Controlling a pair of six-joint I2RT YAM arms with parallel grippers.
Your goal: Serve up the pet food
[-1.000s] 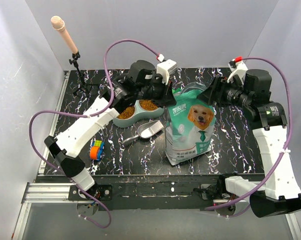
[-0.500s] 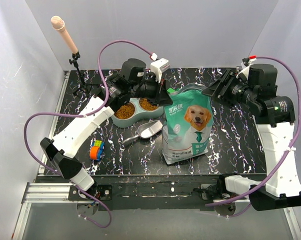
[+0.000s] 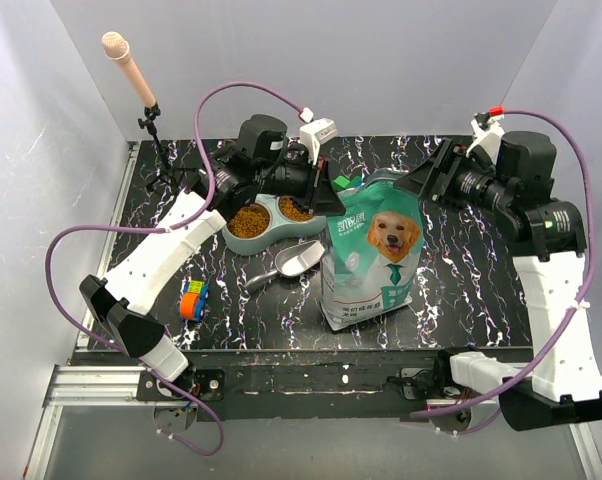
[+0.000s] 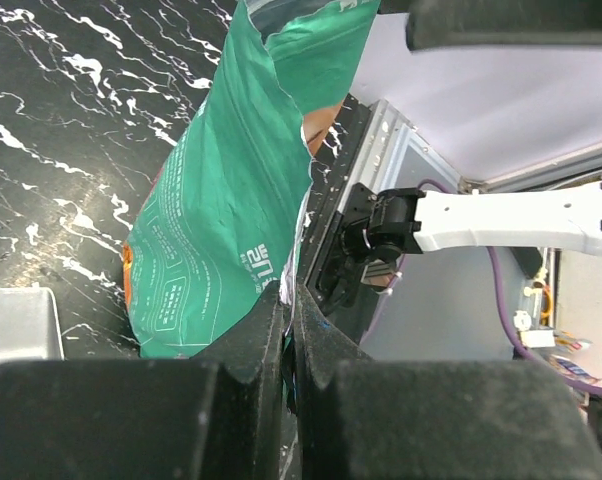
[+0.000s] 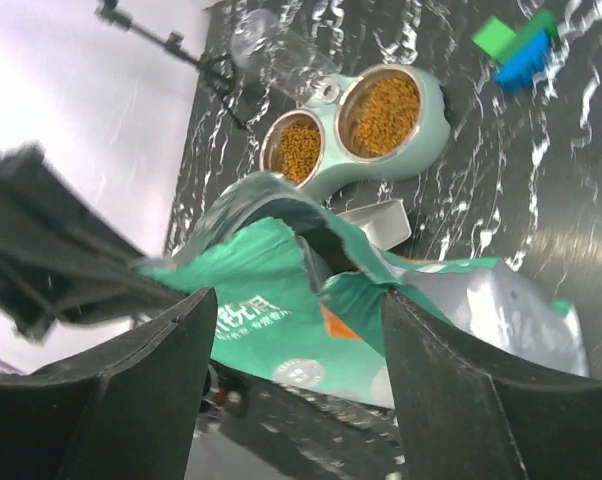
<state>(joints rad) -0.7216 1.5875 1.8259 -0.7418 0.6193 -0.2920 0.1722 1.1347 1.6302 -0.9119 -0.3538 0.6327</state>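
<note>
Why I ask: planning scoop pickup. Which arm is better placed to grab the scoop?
Left, probably: the scoop lies on its side of the bag, though the left gripper pinches its edge.

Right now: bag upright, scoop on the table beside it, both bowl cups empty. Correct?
No: both cups of the bowl hold pet food, clear in the right wrist view. The bag is upright, with the scoop on the table beside it.

Left hand (image 3: 329,193) hides the bowl's (image 3: 271,241) far rim; scoop (image 4: 16,322) cut by edge.
</note>
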